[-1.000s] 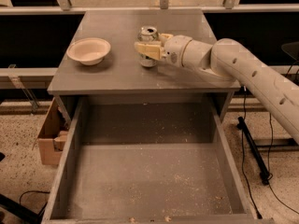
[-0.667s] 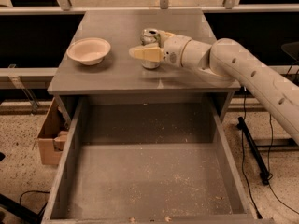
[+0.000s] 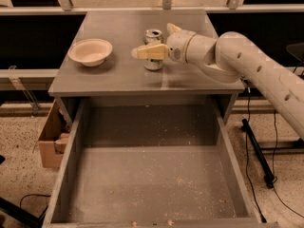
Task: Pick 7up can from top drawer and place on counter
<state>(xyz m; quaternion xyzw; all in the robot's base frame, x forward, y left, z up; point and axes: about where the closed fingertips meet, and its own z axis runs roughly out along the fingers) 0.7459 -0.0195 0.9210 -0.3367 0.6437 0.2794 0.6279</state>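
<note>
The 7up can point(image 3: 153, 56) stands upright on the counter point(image 3: 118, 77), right of centre. My gripper point(image 3: 151, 40) reaches in from the right at can height. Its jaws are spread wide: the near finger point(image 3: 149, 52) crosses in front of the can, and the far finger point(image 3: 172, 29) is behind and to the right of it. The fingers do not look pressed against the can. The top drawer point(image 3: 64, 175) is pulled fully out below the counter. Only crumbs lie on its floor.
A beige bowl point(image 3: 90, 51) sits on the counter's left part. A cardboard box point(image 3: 50, 137) stands on the floor left of the drawer. A black stand and cables point(image 3: 256, 148) are on the floor at the right. A rail runs behind the counter.
The fingers have moved outward, so the jaws stand wider apart around the can. The can stays in place on the counter.
</note>
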